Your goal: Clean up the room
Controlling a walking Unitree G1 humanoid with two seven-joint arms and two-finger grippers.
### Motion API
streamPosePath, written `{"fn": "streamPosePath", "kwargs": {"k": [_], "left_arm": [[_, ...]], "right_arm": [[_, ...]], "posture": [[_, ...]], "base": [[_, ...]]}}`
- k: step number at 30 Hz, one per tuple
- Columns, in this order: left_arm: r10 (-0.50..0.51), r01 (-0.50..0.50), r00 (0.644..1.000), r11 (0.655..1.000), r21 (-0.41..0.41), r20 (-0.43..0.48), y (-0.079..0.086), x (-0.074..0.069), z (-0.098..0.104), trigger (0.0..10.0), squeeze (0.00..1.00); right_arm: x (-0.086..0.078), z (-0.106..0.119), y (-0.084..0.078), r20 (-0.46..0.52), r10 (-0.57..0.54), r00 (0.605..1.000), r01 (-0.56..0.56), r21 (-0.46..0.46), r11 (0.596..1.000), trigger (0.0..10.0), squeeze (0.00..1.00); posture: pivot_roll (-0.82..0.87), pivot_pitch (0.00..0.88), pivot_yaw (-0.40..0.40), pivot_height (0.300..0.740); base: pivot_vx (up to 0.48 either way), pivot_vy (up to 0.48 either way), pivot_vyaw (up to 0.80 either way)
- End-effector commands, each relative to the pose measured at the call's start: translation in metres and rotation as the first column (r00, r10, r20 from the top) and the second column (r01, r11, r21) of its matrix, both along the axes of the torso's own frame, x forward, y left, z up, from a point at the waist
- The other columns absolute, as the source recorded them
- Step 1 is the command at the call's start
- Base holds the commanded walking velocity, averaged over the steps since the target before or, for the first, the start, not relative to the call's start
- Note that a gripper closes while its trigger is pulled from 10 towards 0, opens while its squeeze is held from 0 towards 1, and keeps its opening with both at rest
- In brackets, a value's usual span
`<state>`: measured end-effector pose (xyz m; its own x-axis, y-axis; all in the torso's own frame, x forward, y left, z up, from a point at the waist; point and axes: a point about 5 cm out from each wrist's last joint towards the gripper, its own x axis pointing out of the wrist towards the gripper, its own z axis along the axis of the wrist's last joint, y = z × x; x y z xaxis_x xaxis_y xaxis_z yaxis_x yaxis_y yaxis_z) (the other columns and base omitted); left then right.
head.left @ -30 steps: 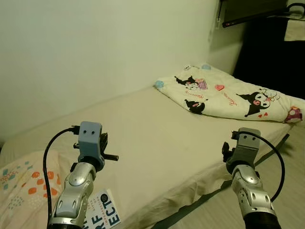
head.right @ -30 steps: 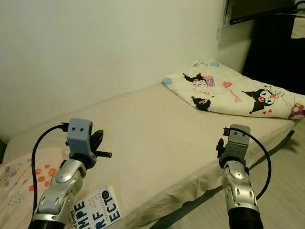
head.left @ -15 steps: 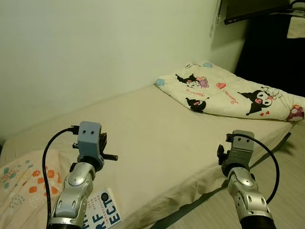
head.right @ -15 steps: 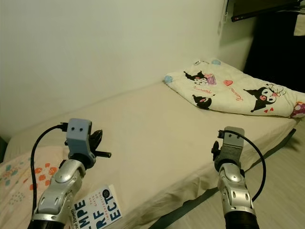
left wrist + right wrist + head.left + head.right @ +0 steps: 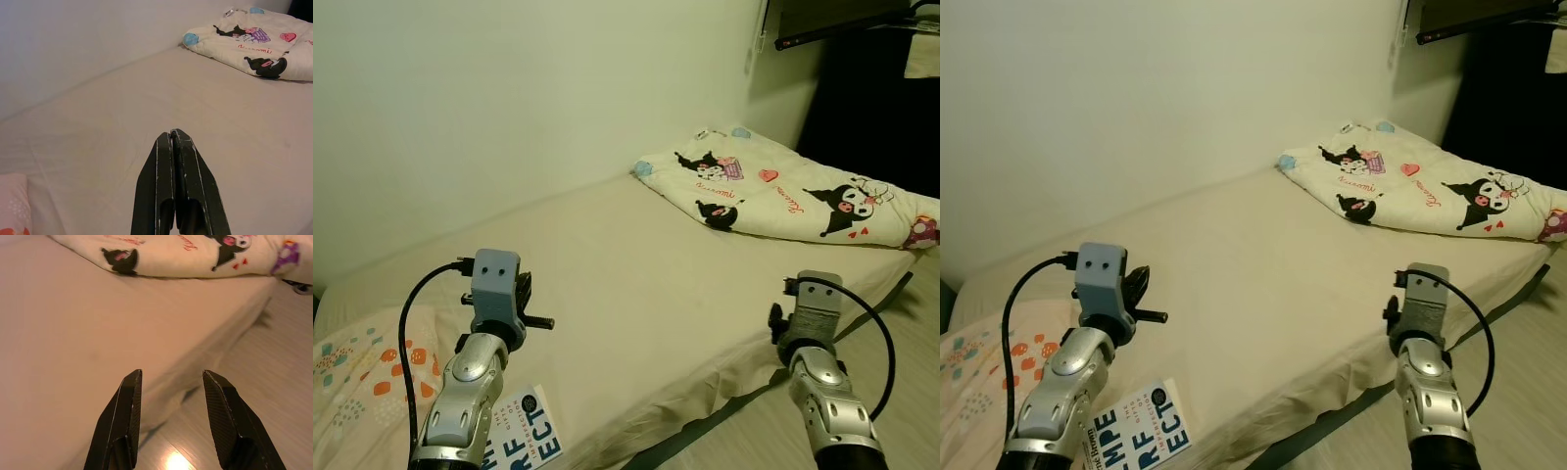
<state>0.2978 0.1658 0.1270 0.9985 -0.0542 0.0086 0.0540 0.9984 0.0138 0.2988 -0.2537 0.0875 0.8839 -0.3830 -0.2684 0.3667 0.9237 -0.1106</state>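
Observation:
A folded white blanket (image 5: 783,191) printed with black cartoon figures lies at the far right end of the beige bed (image 5: 636,264). At the near left a book (image 5: 524,436) with big blue letters rests on the bed beside a pillow (image 5: 357,377) with orange dots. My left gripper (image 5: 171,133) is shut with nothing in it and hovers over the bare sheet above the book. Held over the bed's near edge and the floor, my right gripper (image 5: 171,376) is open and holds nothing.
Pale wood floor (image 5: 906,392) runs along the bed's near right side, and a dark strap (image 5: 724,416) hangs along the bed's edge. A white wall (image 5: 509,98) backs the bed. A dark opening (image 5: 871,98) lies beyond the blanket.
The right arm drifted a little left and then back right. The view shifted slightly, so the blanket sits a touch higher. The left arm stayed still.

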Motion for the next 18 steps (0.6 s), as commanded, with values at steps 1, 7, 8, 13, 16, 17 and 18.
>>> {"fn": "streamPosePath", "kwargs": {"k": [1,7,8,13,16,17,18], "left_arm": [[0.003,-0.003,1.0,1.0,0.016,-0.005,0.004,-0.001,0.0,10.0,0.0],[-0.001,0.001,1.0,1.0,0.016,-0.005,0.003,0.0,0.0,10.0,0.0],[-0.001,0.001,1.0,1.0,0.016,-0.005,0.003,0.0,0.0,10.0,0.0],[-0.002,0.002,1.0,1.0,0.019,-0.005,0.004,-0.001,0.0,10.0,0.0],[-0.003,0.003,1.0,1.0,0.02,-0.005,0.004,-0.001,0.0,10.0,0.0],[-0.002,0.003,1.0,1.0,0.019,-0.004,0.004,-0.001,0.0,10.0,0.0],[-0.002,0.002,1.0,1.0,0.018,-0.004,0.004,-0.001,0.0,10.0,0.0]], "right_arm": [[-0.004,-0.002,-0.002,-0.017,-0.02,1.0,0.02,-0.005,1.0,10.0,0.0],[-0.012,-0.004,-0.013,-0.064,-0.143,0.988,0.138,-0.073,0.988,10.0,0.0],[-0.012,-0.004,-0.013,-0.064,-0.143,0.988,0.138,-0.073,0.988,10.0,0.0],[-0.02,-0.009,-0.019,-0.081,-0.237,0.968,0.236,-0.023,0.972,10.0,0.0],[-0.022,-0.009,-0.021,-0.086,-0.254,0.963,0.253,-0.027,0.967,10.0,0.0],[-0.022,-0.009,-0.021,-0.09,-0.263,0.961,0.262,-0.025,0.965,10.0,0.0],[-0.023,-0.009,-0.021,-0.103,-0.279,0.955,0.279,-0.01,0.96,10.0,0.0]], "posture": [[-0.1,0.047,0.028,0.732],[-0.1,0.046,0.027,0.732],[-0.1,0.046,0.027,0.732],[-0.1,0.045,0.025,0.732],[-0.1,0.042,0.024,0.732],[-0.1,0.042,0.024,0.732],[-0.1,0.042,0.024,0.732]], "base": [[0.0,0.0,0.0],[0.0,0.0,0.0],[0.0,0.0,0.0],[0.0,0.0,0.0],[0.0,0.0,0.0],[0.0,0.0,0.0],[0.0,0.0,0.0]]}}
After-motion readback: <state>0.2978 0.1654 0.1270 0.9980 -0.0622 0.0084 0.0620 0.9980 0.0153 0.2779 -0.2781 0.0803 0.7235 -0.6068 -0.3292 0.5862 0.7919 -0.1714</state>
